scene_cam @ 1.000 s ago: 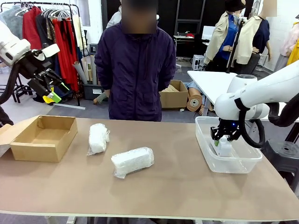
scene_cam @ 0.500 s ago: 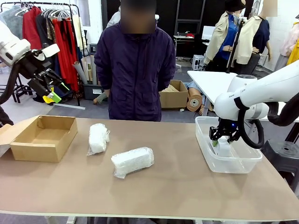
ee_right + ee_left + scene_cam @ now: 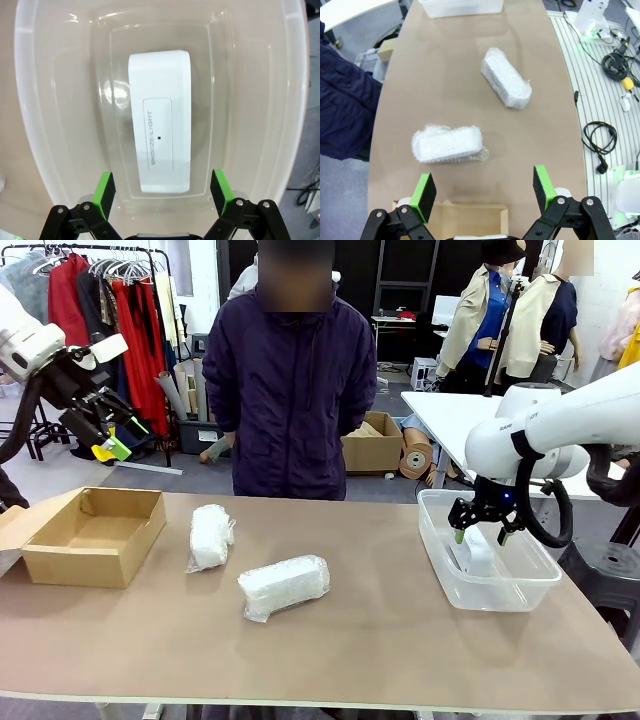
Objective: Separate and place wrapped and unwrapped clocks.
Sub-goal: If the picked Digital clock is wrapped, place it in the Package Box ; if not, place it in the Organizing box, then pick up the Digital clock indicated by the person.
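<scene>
A bare white clock (image 3: pixel 160 150) marked SNOOZE/LIGHT lies flat on the floor of the clear plastic tub (image 3: pixel 35 125); in the front view this clock (image 3: pixel 478 552) sits in the tub (image 3: pixel 530 592) at the table's right. My right gripper (image 3: pixel 482 534) (image 3: pixel 161 187) hangs open just above it, holding nothing. Two bubble-wrapped clocks lie on the table: one (image 3: pixel 211 536) (image 3: pixel 447 144) near the cardboard box, the other (image 3: pixel 284 586) (image 3: pixel 505 78) toward the middle. My left gripper (image 3: pixel 108 435) (image 3: pixel 483 189) is open, raised high above the table's left end.
An open brown cardboard box (image 3: pixel 92 536) stands at the table's left end, its rim (image 3: pixel 470 220) well below my left fingers. A person in a dark jacket (image 3: pixel 290 380) stands at the far edge. Bare tabletop (image 3: pixel 380 640) spans the front.
My right gripper has opened, let go of the bare clock in the tub and risen a little. The left arm and the wrapped clocks have not moved.
</scene>
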